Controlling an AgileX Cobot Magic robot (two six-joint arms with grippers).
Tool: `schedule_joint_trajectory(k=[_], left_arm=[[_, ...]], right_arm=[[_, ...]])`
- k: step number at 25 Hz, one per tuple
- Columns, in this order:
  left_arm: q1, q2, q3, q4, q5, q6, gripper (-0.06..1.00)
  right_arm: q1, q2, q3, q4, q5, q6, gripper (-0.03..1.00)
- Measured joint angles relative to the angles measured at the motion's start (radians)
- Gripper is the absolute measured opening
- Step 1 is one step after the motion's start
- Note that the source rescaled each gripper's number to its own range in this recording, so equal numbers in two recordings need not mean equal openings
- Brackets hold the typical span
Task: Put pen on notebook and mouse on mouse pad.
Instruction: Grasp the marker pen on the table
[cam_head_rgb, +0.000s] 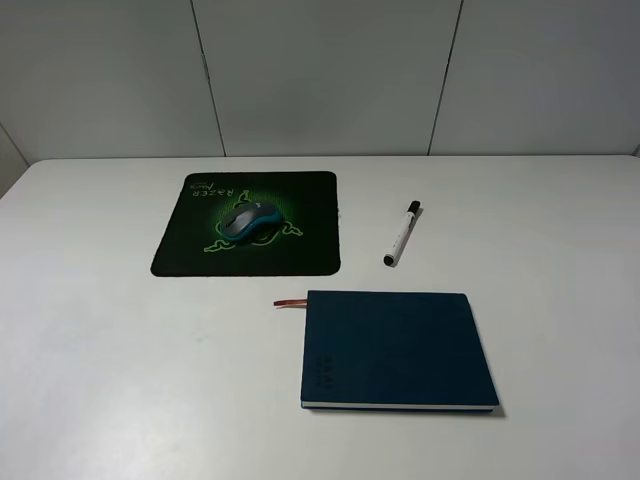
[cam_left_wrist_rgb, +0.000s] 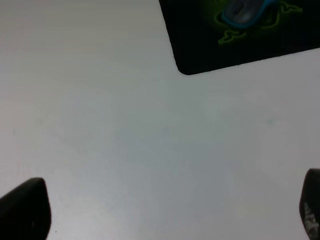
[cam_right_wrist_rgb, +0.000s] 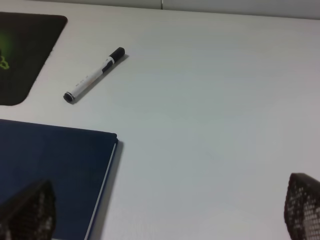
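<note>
From the high camera, half the job looks done. The mouse (cam_head_rgb: 245, 222) sits on the mouse pad (cam_head_rgb: 180, 255), near its middle and over the green logo. The pad lies beyond the notebook (cam_head_rgb: 395, 345) and off to its left.

The pen (cam_head_rgb: 401, 235) is the part left. It lies on the bare table (cam_head_rgb: 100, 350) beyond the notebook's far edge, near it but with a clear gap, touching neither the notebook nor the pad. Its black cap points away from the notebook. The notebook is closed and flat, with nothing on its cover and its ribbon sticking out at the far left corner.

Neither arm has taken hold of anything. The left gripper (cam_left_wrist_rgb: 167, 215) has its jaws wide apart over bare table, on the pad's side of the notebook. Its camera catches only part of the mouse, cut off by the top edge, so I trust the high view for that. The right gripper (cam_right_wrist_rgb: 165, 210) is also spread wide and empty, hovering by the notebook's right edge.

I'd judge that fetching the pen falls to the right arm.
</note>
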Motion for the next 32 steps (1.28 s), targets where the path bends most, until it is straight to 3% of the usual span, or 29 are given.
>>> schedule_joint_trajectory(k=[18,32], left_arm=[[0.0,0.0,0.0,0.0,0.0,0.0,1.0],[0.0,0.0,0.0,0.0,0.0,0.0,1.0]], right_arm=[[0.0,0.018,-0.028,0.003,0.0,0.014,1.0],[0.006,0.658,-0.338,-0.026,-0.033,0.029,1.0]])
